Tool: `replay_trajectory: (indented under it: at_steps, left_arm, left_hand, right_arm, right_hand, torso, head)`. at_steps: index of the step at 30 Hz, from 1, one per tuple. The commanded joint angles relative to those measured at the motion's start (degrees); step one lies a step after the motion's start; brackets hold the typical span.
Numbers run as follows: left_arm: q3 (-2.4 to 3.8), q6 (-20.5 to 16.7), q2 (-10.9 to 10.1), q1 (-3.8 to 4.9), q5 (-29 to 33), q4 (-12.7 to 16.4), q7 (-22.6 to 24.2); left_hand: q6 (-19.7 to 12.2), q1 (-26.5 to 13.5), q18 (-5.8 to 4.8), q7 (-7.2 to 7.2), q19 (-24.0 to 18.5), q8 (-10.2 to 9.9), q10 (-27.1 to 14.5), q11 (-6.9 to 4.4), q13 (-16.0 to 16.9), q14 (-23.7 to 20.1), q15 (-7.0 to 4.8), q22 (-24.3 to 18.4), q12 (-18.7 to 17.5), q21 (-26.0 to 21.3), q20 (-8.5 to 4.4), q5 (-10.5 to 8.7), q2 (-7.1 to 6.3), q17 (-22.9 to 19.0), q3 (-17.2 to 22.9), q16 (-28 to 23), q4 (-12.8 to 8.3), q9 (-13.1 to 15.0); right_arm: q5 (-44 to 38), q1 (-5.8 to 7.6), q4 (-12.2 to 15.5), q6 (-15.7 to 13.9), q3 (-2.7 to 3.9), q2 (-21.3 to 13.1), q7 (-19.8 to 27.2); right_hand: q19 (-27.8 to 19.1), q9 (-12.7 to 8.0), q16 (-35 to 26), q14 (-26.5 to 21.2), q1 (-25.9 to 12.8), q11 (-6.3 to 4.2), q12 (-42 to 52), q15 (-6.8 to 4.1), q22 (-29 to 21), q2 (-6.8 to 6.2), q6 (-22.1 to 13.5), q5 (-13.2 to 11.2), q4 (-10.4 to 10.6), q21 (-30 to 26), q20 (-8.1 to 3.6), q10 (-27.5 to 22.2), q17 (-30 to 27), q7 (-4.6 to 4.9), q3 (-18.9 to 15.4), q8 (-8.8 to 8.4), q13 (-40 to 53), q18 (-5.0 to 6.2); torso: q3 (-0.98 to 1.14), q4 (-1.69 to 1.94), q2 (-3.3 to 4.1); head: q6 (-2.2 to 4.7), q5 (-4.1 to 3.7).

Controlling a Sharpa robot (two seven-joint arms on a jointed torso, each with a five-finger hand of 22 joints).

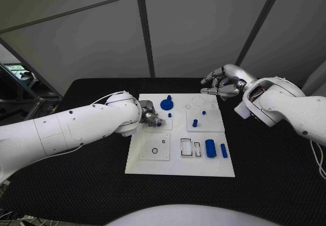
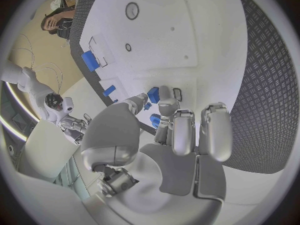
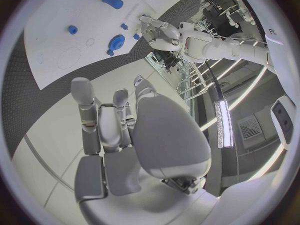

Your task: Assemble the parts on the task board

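One white task board [image 1: 180, 165] lies on one black table [image 1: 272, 179]. Eight blue parts are countable on the board: one round geared piece [image 1: 167, 104], two cylinders [image 1: 210, 148] lying side by side, four small pegs [image 1: 195, 123], and one piece [image 1: 159, 123] at the left hand's fingertips.

Two white arms, each with one silver hand: left hand [image 1: 150, 117], right hand [image 1: 223, 83].

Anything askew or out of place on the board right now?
Nothing stands out. The board lies square on the table, the two blue cylinders lie side by side near its right edge, and the gear sits at the far end. The left hand pinches a small blue part; the right hand hovers empty.
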Motion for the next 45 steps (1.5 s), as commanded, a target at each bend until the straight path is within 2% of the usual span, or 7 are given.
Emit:
replay_trajectory:
  at_steps: [1,9,23,27,36,39,45]
  left_arm:
    - [0.23,-0.60,-0.27,0.08,-0.09,0.43,-0.19]
    - [1.48,-1.14,-0.46,0.10,-0.09,0.99,-0.01]
    - [5.27,-1.11,-1.43,0.18,0.19,1.60,0.87]
    - [5.67,0.08,-1.99,0.33,0.41,1.08,0.72]
    - [5.80,1.69,-2.37,0.41,1.29,0.52,1.05]
    - [5.82,0.60,-2.57,0.41,1.78,-0.04,1.74]
    - [6.66,0.92,-2.05,1.24,2.59,-4.43,3.08]
  left_hand:
    - [0.23,-0.44,-1.49,0.03,0.31,0.17,0.06,0.01,0.02,4.42,-0.38,4.22,0.24,-0.01,0.11,-0.16,0.04,8.98,-1.48,0.11,0.63,-0.10]
    - [0.20,-0.13,-1.48,0.02,0.31,0.12,-0.02,-0.01,-0.01,4.42,-0.39,4.25,0.24,-0.09,0.09,-0.12,0.30,8.99,-4.01,0.11,1.86,-0.20]
    - [-0.23,1.76,-1.32,0.15,-0.07,-0.06,-0.85,0.12,-0.91,4.40,-0.29,3.75,-0.37,-0.73,0.15,0.30,0.94,8.95,-7.84,0.05,3.65,-0.36]
    - [-0.38,3.16,-1.26,0.22,-0.21,-0.12,-1.14,0.17,-1.25,4.39,-0.26,3.56,-0.60,-0.96,0.20,0.41,1.31,8.92,-8.70,0.02,3.58,-0.41]
    - [-0.90,5.12,-0.98,0.50,-0.92,-0.54,-2.42,0.41,-2.89,4.36,-0.06,2.50,-1.78,-2.03,0.36,0.47,2.07,8.85,-10.22,-0.06,3.77,-0.67]
    - [-2.63,7.33,-0.44,1.30,-2.36,-1.59,-6.09,1.10,-7.44,3.88,0.48,0.35,-5.04,-4.08,0.75,0.55,2.65,7.68,-11.17,-1.09,3.66,-1.18]
    - [-4.20,8.25,-0.42,2.37,-2.43,-3.96,-7.10,2.01,-8.44,3.83,1.24,0.31,-5.58,-4.38,1.48,0.49,1.88,7.71,-14.56,-1.07,4.38,-3.00]
  right_arm:
    - [-0.17,0.08,0.07,0.14,0.05,-0.04,0.24]
    - [-0.17,0.08,-0.13,0.19,0.05,0.06,0.29]
    - [-0.17,0.06,-0.46,0.27,0.04,0.20,0.32]
    - [-0.17,0.06,-0.47,0.36,0.04,0.15,0.24]
    - [-0.17,0.06,-0.46,0.48,0.04,0.13,0.12]
    - [-0.17,0.06,-0.44,0.49,0.04,0.11,0.12]
    - [-0.17,0.06,-0.59,0.57,0.04,0.20,0.13]
  right_hand:
    - [0.01,-0.05,-0.39,0.09,-0.16,0.12,-0.19,-0.26,-0.04,0.32,-0.23,0.35,0.28,-0.30,0.02,-0.20,-0.04,-0.30,-0.20,0.21,-0.05,0.48]
    - [0.00,-0.06,-0.47,0.07,-0.24,0.13,-0.19,-0.25,-0.12,0.32,-0.28,0.34,0.34,-0.37,0.02,-0.22,-0.13,-0.29,-0.25,0.21,-0.07,0.48]
    - [0.00,-0.07,-0.51,0.05,-0.33,0.14,-0.17,-0.24,-0.17,0.34,-0.32,0.35,0.41,-0.43,0.02,-0.22,-0.16,-0.28,-0.29,0.21,-0.08,0.49]
    - [0.00,-0.07,-0.51,0.05,-0.33,0.14,-0.17,-0.24,-0.17,0.34,-0.32,0.35,0.41,-0.43,0.02,-0.22,-0.16,-0.28,-0.29,0.21,-0.08,0.49]
    - [0.04,-0.07,-0.47,0.08,-0.38,0.14,-0.09,-0.24,-0.12,0.37,-0.34,0.36,0.44,-0.41,0.03,-0.16,-0.08,-0.28,-0.32,0.23,-0.01,0.47]
    - [0.04,-0.07,-0.47,0.08,-0.38,0.14,-0.09,-0.24,-0.12,0.37,-0.34,0.36,0.44,-0.41,0.03,-0.16,-0.08,-0.28,-0.32,0.23,-0.01,0.47]
    - [0.04,-0.07,-0.47,0.08,-0.38,0.14,-0.09,-0.24,-0.12,0.37,-0.34,0.36,0.44,-0.41,0.03,-0.16,-0.08,-0.28,-0.32,0.23,-0.01,0.47]
  torso:
    - [-0.03,0.02,-0.01]
    - [-0.04,0.03,0.00]
    - [0.02,0.03,-0.03]
    - [0.07,0.05,-0.04]
    - [0.00,0.01,0.03]
    - [-0.04,0.09,0.00]
    - [0.00,-0.01,0.02]
  head:
    - [0.05,0.00]
    - [-0.02,0.01]
    - [-0.08,0.04]
    - [-0.09,-0.01]
    - [0.02,-0.06]
    - [0.22,-0.19]
    - [0.54,-0.25]
